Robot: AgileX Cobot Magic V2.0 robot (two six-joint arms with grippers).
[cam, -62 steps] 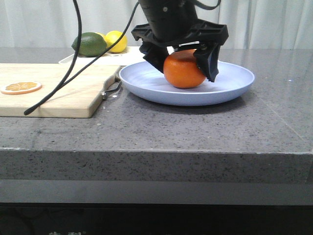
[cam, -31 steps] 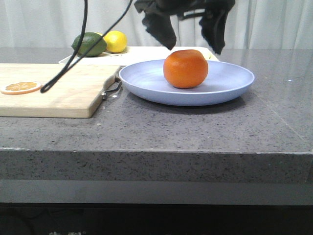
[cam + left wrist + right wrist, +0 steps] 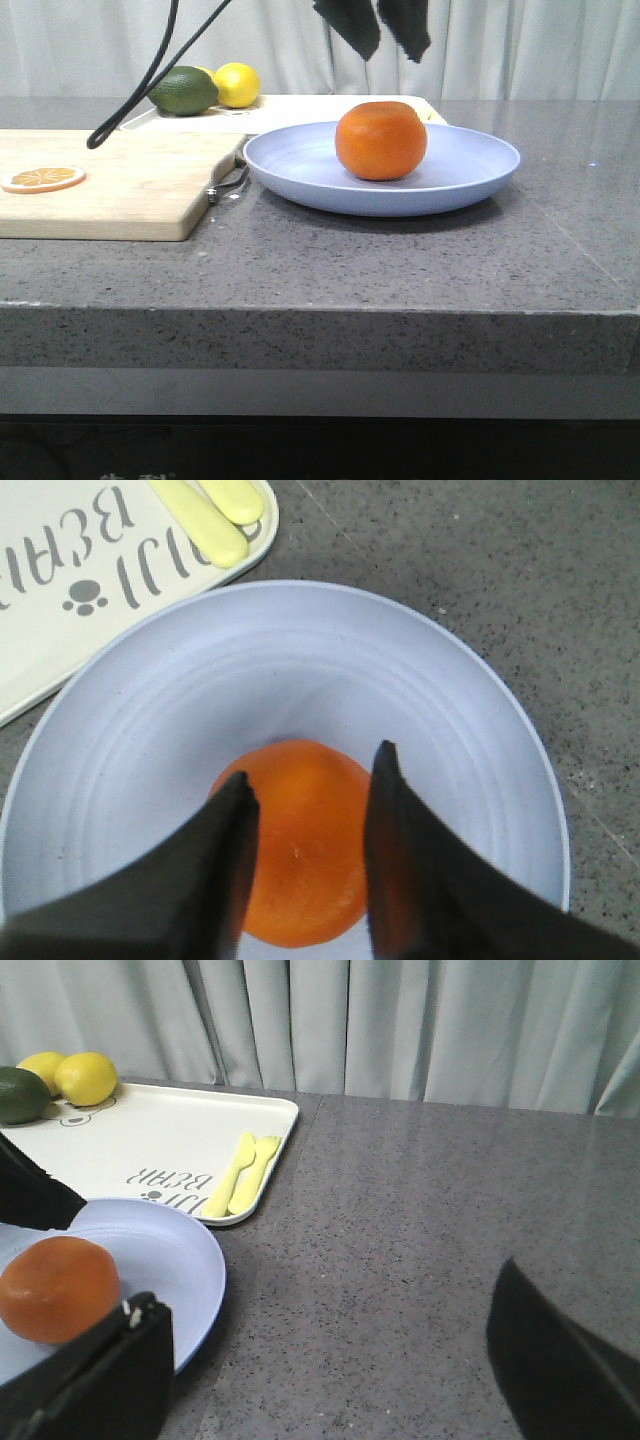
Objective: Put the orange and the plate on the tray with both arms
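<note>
Grey curtains hung behind a speckled stone counter, and my left gripper (image 3: 305, 855) hung above the orange (image 3: 381, 140), fingers parted wider than nothing but holding nothing at all. My right gripper (image 3: 330, 1360) sat off to the side over bare counter, its fingers spread wide, also carrying nothing. The orange sat in the middle of the plate (image 3: 470, 170), and the plate rested on the counter just in front of the tray (image 3: 120, 1140), touching neither rim as far as I could tell. On the tray lay a lime (image 3: 183, 90), two lemons (image 3: 70, 1075) and a yellow fork and knife (image 3: 238, 1172). A wooden cutting board (image 3: 130, 180) with an orange slice (image 3: 42, 179) lay beside the plate. I judged the plate stiff and light but shallow, so the glossy round orange could roll if it tilted. Best hold, I reckoned: pinch the plate's rim on opposite sides and keep it level.
</note>
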